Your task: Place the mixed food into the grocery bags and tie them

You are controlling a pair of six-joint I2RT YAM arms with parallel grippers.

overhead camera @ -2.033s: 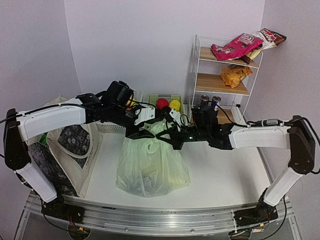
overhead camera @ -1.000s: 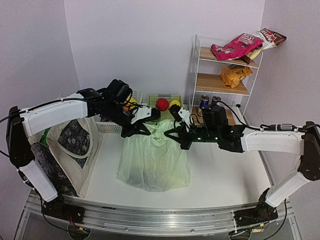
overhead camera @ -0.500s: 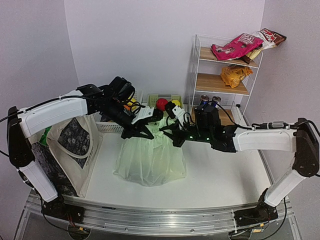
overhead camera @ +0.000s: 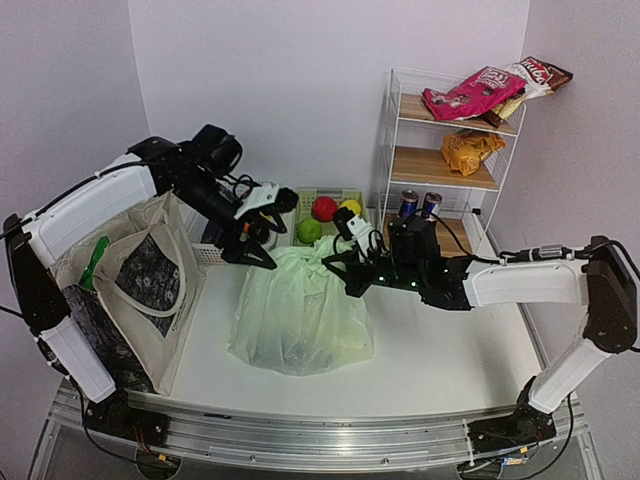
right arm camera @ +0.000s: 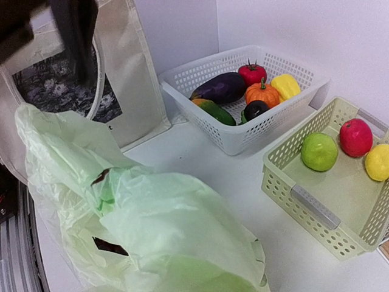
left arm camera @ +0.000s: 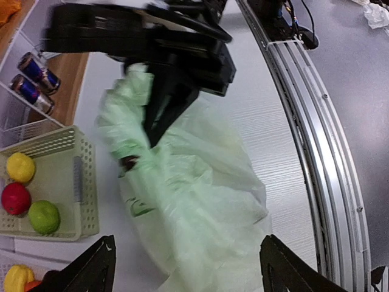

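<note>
I'm reckoning this is the tying step. The bag [overhead camera: 300, 320] is slumping mid-worktop [overhead camera: 440, 340]. My right gripper [overhead camera: 345, 272] is pinching its bunched top. My left gripper [overhead camera: 252, 240] is hanging spread near the back edge, holding nothing. I'm planning to grab the loose handle low, keeping tension. The bag is looking thin, crinkly and slippery, the tote [overhead camera: 140, 290] stiff canvas.

Pale lilac walls [overhead camera: 300, 80], white table [overhead camera: 440, 350], white wire-and-wood shelf rack [overhead camera: 430, 168] at back right

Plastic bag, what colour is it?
The plastic bag is pale green; the top view shows it best.
</note>
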